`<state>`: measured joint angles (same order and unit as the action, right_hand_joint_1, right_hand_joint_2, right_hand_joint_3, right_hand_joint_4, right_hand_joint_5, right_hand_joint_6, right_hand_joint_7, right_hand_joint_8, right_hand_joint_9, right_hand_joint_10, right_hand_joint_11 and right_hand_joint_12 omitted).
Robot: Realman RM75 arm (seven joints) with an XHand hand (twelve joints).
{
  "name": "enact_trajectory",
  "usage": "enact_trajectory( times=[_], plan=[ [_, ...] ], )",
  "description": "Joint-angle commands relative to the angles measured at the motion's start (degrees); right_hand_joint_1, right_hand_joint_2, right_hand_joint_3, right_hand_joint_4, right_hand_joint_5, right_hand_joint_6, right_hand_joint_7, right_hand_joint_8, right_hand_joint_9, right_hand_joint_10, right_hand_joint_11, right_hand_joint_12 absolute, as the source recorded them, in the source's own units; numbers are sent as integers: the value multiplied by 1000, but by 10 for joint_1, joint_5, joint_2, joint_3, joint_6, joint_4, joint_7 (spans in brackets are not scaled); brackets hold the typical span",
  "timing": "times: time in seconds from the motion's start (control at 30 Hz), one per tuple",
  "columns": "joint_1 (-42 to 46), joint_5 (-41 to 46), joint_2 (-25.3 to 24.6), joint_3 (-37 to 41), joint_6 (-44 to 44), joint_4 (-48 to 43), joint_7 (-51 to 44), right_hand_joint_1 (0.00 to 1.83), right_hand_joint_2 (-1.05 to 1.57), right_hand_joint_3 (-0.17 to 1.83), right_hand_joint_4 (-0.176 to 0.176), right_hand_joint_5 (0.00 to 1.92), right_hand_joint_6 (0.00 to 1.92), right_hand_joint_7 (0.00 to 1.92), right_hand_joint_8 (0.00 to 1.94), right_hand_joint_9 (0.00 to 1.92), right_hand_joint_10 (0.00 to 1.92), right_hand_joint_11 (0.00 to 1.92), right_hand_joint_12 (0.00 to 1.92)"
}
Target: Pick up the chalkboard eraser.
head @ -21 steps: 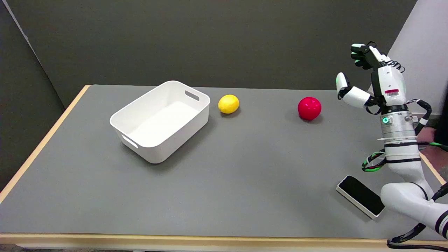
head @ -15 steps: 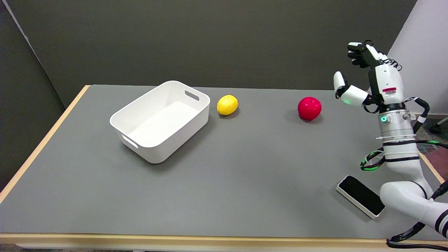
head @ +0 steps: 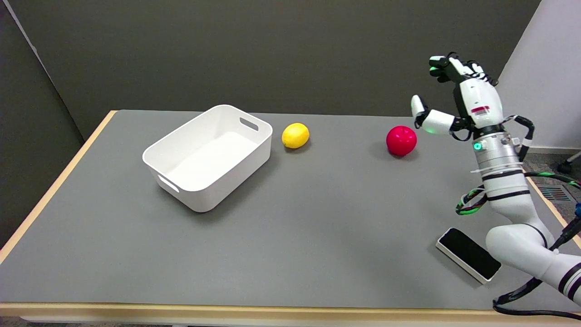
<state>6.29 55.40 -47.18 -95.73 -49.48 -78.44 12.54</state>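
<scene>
My right robot hand (head: 447,97) raised, fingers spread and empty, above the desk's (head: 290,218) far right edge, chalkboard eraser (head: 468,254) flat near the front right corner.

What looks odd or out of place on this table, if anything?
Nothing is spilled or broken. The white bin sits askew to the table's edges, and the chalkboard eraser lies near the front edge, partly under the arm, while the right hand is raised far from it, to the right of the red ball.
</scene>
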Motion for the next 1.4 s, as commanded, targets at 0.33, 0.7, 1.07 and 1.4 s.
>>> enact_trajectory(
  times=[0.33, 0.7, 1.07, 1.4],
  plan=[
    [-41, 273, -218, -290, -351, -182, -819, 484, 641, 926, -110, 274, 561, 398, 607, 256, 915, 0, 1144],
    [-11, 140, -212, -405, -551, -181, -807, 530, 658, 836, -100, 283, 533, 394, 557, 235, 952, 0, 1234],
    [63, 134, -236, -414, -552, -177, -763, 494, 646, 914, -89, 314, 612, 470, 645, 364, 1030, 98, 1289],
    [140, 134, -273, -421, -555, -113, -694, 475, 651, 918, -114, 277, 565, 405, 613, 307, 973, 78, 1266]
  ],
)
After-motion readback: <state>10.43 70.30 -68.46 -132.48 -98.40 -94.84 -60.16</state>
